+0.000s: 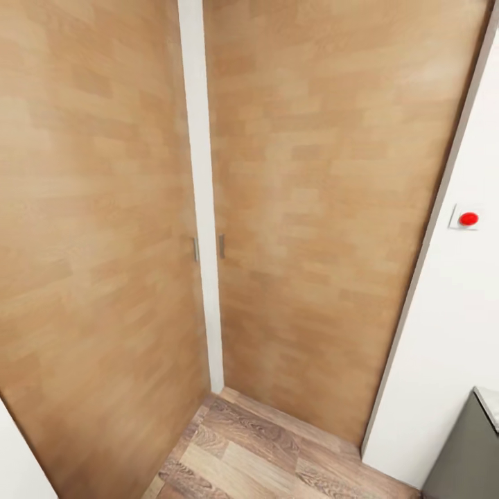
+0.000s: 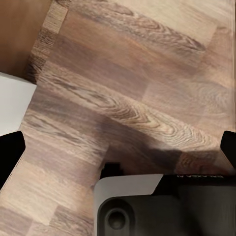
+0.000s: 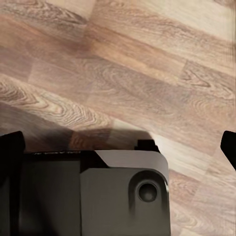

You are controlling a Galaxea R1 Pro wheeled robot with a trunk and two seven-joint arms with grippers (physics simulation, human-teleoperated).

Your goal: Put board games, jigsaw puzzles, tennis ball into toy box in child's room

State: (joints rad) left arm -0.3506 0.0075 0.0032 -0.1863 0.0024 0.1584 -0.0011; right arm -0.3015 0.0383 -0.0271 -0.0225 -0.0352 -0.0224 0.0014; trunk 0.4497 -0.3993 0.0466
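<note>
Two tall wood-grain doors (image 1: pixel 104 229) fill most of the head view, meeting at a white post (image 1: pixel 201 194), each with a small metal handle (image 1: pixel 222 246) near it. To their right a white wall (image 1: pixel 457 326) carries a square switch plate with a red button (image 1: pixel 468 219). A wood-plank floor (image 1: pixel 270 450) runs along the bottom, and a dark grey cabinet corner (image 1: pixel 468 450) juts in at the lower right. There is faint lettering on each wrist housing, too blurred to read. The left gripper (image 2: pixel 120 147) hangs over bare planks, its jaws spread wide apart with dark fingertips (image 2: pixel 10 155) at the frame's edges. The right gripper (image 3: pixel 120 147) hangs likewise, jaws wide apart, over floor.
</note>
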